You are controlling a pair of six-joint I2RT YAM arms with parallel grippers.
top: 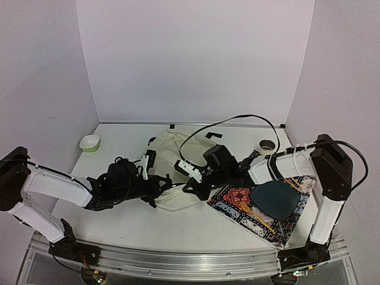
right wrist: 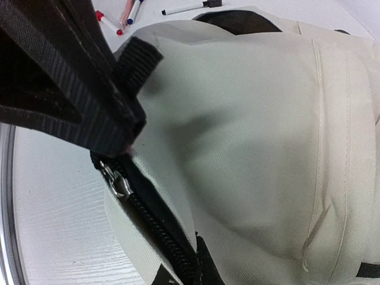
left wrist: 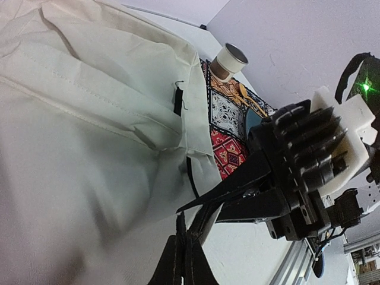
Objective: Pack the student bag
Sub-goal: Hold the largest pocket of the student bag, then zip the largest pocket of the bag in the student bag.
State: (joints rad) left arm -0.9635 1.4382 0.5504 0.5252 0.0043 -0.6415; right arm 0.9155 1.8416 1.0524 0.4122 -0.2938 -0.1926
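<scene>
Top external | arms angled inward, low | left pincer (top: pixel 155 187) closed | right pincer (top: pixel 192 186) clamped on student bag (top: pixel 178 148)

Cream student bag (left wrist: pixel 89 130) beside patterned placemat (left wrist: pixel 228 127)

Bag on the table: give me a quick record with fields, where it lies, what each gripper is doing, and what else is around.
bag: cream, slumped mid-table
left gripper: shut, at the bag's near left edge; hold unclear
right gripper: shut on fabric at the black zipper's end, at the bag's near right edge
zipper: closed where the right wrist view shows it
placemat: right of the bag, a dark plate on it
elsewhere: cup far right, green bowl far left
</scene>
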